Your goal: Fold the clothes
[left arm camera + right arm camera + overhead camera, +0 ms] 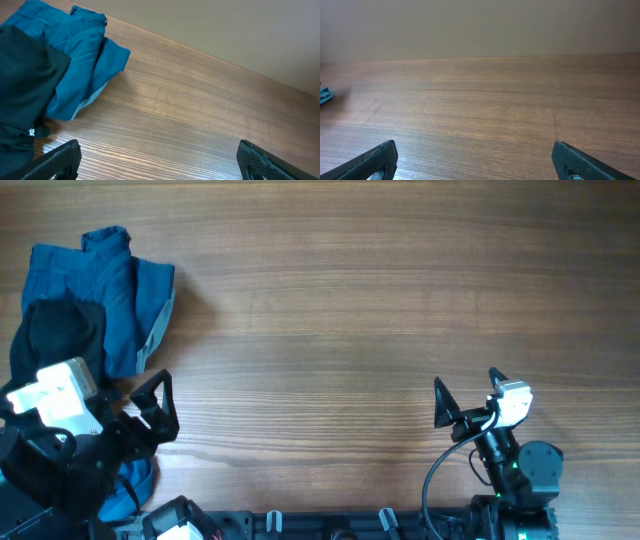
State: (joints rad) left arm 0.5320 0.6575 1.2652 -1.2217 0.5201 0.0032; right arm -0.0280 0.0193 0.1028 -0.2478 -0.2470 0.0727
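The clothes lie in a crumpled pile at the table's far left. A mid-blue garment (105, 285) with a grey inner edge lies on the far side of the pile, and a near-black one (62, 335) lies on its near part. More blue fabric (137, 478) shows under the left arm. In the left wrist view the blue garment (82, 55) and the black one (22, 85) fill the left side. My left gripper (160, 408) (157, 162) stands open just right of the pile, over bare wood. My right gripper (468, 392) (477, 162) is open near the front right, far from the pile, with nothing between its fingers.
The wooden table (350, 300) stretches bare between the two arms. A black rail with mounts (300, 525) runs along the front edge. In the right wrist view a sliver of blue fabric (325, 95) shows at the left edge.
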